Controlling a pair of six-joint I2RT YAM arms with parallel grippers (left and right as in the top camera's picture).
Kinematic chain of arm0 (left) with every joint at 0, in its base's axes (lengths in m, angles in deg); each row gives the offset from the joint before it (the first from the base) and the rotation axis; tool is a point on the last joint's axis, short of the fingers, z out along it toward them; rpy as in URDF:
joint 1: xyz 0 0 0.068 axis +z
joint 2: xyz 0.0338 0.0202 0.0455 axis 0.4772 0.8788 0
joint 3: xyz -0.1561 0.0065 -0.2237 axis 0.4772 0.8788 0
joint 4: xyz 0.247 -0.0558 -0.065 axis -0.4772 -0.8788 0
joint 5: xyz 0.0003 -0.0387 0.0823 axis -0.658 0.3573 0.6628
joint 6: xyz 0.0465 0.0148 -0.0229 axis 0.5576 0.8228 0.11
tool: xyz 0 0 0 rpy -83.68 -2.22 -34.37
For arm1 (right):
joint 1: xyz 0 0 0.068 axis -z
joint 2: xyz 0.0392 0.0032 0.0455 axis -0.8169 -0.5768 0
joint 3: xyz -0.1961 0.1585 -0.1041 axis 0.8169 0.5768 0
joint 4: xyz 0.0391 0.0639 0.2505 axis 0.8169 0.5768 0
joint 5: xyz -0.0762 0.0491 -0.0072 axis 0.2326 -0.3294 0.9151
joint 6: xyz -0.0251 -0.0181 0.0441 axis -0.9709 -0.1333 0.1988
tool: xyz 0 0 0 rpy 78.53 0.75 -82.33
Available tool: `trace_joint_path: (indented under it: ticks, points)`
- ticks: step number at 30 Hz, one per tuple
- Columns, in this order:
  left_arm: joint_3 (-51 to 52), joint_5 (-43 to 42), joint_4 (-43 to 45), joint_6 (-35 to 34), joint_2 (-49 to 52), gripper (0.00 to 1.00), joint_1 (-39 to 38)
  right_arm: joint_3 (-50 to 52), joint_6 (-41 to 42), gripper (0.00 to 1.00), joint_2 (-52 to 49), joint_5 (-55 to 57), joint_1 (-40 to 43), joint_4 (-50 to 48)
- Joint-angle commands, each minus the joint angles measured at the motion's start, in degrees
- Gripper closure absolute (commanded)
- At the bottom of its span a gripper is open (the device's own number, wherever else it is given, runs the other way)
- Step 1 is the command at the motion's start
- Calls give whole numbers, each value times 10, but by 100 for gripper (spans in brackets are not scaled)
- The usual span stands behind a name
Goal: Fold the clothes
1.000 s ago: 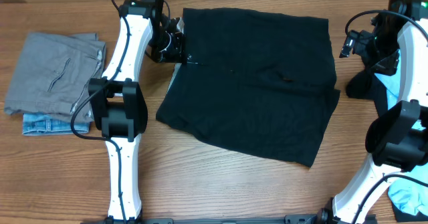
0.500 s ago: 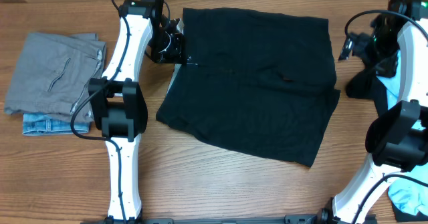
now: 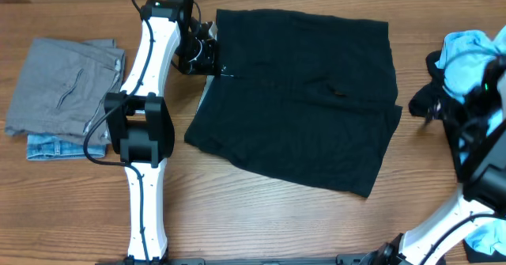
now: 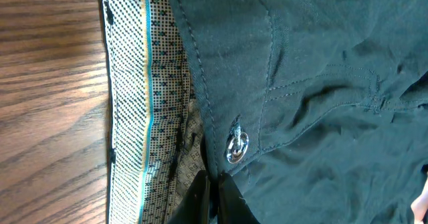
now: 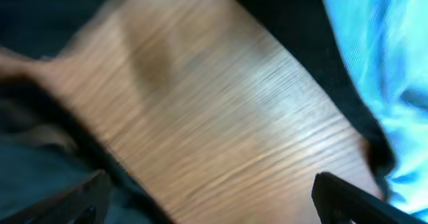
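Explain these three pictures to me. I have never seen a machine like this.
Two white robot arms stand at a wooden table, each ending in a two-finger gripper. One picture looks down from above; the other two come from small cameras on the wrists, so each shows its own fingers. A large black garment lies spread in the middle. At the left is a folded grey piece on top of a denim piece; at the right edge, a light blue garment. The left gripper is shut on the black garment's edge, beside a metal button and patterned lining. The right gripper is open, holding nothing, above bare wood; its picture is blurred.
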Motion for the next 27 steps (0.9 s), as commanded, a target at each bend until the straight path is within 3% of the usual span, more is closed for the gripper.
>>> trace_joint_path:
  ticks: [1, 6, 18, 27]
  points:
    - [-15, -11, -2, 5, -11, 95, 0, 61, -7, 0, 4, -75, 8, -44]
    - [-15, -11, -2, 5, -11, 95, 0, 99, -40, 0, 4, -137, -7, -95]
    - [-15, -11, -4, 5, -11, 95, 0, 99, -47, 0, 4, -108, -70, -131]
    - [-15, -11, -6, 5, -11, 95, 0, 97, -64, 0, 5, -136, -70, -125]
